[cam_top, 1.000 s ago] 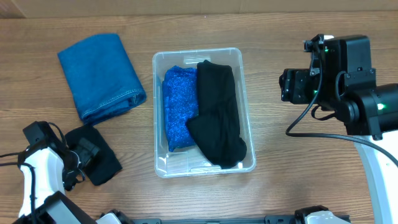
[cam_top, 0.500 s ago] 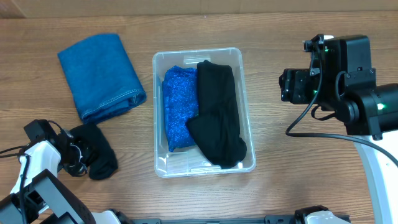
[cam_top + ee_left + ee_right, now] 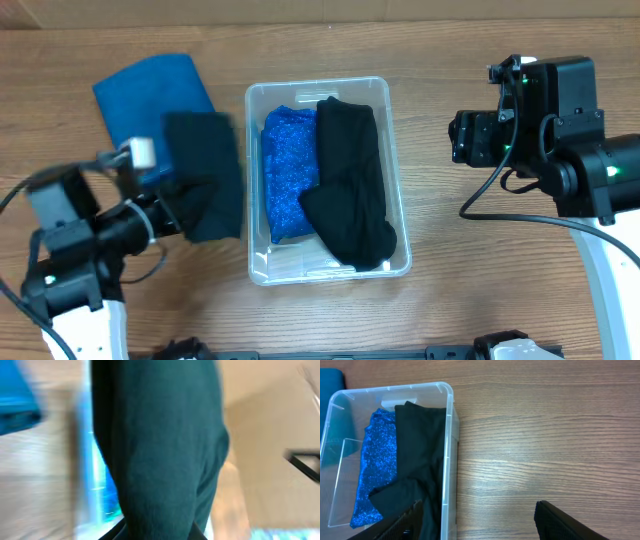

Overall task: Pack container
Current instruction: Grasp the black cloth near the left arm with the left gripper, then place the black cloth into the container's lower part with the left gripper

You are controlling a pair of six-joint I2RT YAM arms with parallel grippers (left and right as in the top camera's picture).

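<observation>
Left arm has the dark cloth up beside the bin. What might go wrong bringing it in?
The dark cloth hangs loose from the left gripper beside the container; its trailing end may drape over the rim rather than drop inside.
The sparkly blue cloth and black cloth already cover most of the floor, so it may pile up.
The left wrist view is blurred and filled with cloth, so it gives little guidance.

Light is bright and even, from above; shadows are soft. The overhead view is sharp except for the blurred left arm and its cloth. The left wrist view is badly smeared: the dark cloth [image 3: 160,450] fills it, edges streaked. The right wrist view is crisp, with pale glare on the table [image 3: 520,480] and glints along the container [image 3: 451,435] rim.
</observation>
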